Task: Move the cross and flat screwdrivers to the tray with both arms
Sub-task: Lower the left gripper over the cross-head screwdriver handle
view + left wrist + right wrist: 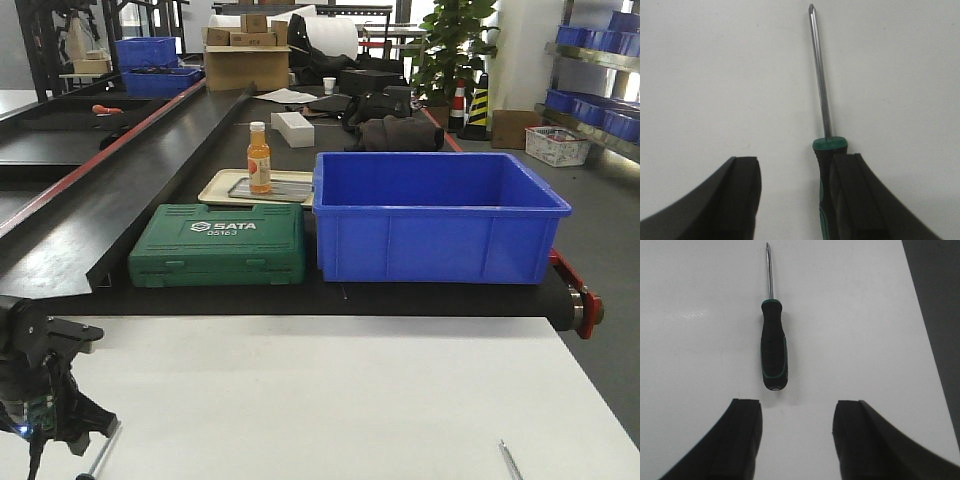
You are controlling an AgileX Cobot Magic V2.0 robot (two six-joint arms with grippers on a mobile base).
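Left screwdriver (829,146) and right screwdriver (773,352) lie lengthwise, tips pointing straight ahead.

White tabletop (320,390): open surface is left on both sides of a screwdriver (773,350). Beyond the far edge, passage is barred by a blue bin (435,215) and a green tool case (218,245).

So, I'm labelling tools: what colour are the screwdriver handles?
Handle: black with green trim, best in right wrist view.
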